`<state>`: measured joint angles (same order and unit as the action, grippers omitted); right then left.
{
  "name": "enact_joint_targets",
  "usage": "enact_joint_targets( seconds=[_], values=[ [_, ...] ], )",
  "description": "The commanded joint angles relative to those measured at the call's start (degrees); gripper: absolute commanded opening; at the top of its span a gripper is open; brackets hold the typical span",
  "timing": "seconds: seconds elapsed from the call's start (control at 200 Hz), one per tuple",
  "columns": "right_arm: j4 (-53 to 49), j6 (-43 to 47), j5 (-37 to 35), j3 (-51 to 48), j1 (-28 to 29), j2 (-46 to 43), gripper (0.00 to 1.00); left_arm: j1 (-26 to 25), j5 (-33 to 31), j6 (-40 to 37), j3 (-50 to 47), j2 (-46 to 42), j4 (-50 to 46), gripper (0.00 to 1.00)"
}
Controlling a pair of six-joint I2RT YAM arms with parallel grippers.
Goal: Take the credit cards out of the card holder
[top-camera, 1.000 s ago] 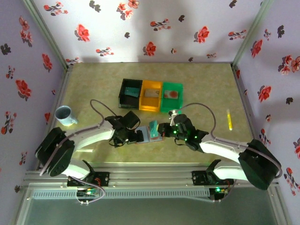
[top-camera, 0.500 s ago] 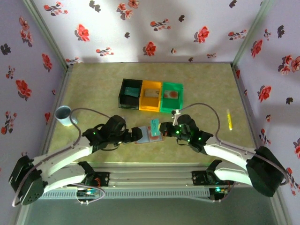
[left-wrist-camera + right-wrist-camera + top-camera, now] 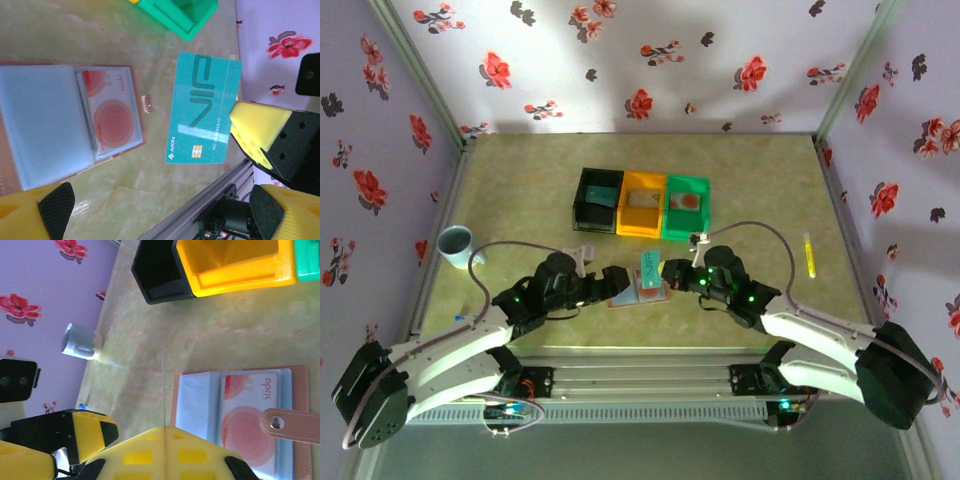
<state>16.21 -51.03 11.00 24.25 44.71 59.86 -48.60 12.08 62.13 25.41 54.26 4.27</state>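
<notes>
Right gripper [image 3: 163, 435] clenched on the teal VIP card [image 3: 202, 107], which is held up off the table. Left gripper [image 3: 615, 283] spread wide, empty, beside the open card holder [image 3: 50, 125]. Pale orange-spot card [image 3: 112, 117] sits in its pocket. Risk: the pinch looks to be at one edge, so the card may pivot or slip. The holder seems unpinned, though the top view is too coarse to be sure, so pulling the second card could drag it. Left wrist gives the card's face; right wrist has it edge-on, plus the clasp tab [image 3: 285, 422].

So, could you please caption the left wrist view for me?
Right gripper holds the teal card clear of the open card holder; pale card inside.
</notes>
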Motion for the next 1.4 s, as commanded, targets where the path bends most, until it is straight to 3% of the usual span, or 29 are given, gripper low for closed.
enact_joint_targets(
  seconds=[0.0,0.715,1.045,1.395],
  values=[
    [2.91,-1.66,1.04,-0.98,-0.37,-1.46,0.0,-0.44,1.36,1.32,-0.84,0.43,7.08,0.94],
    [13.49,-7.23,6.51,-2.9,0.17,-0.99,0.0,-0.94,2.86,3.36,-3.17,5.46,20.4,0.79],
    [15.04,-7.52,8.04,-2.32,1.41,0.18,0.0,-1.0,2.92,4.45,-2.89,7.32,24.3,0.76],
    [15.7,-6.99,7.89,-1.58,2.68,2.02,0.0,-0.97,3.22,5.5,-3.26,7.17,27.23,0.64]
  ],
)
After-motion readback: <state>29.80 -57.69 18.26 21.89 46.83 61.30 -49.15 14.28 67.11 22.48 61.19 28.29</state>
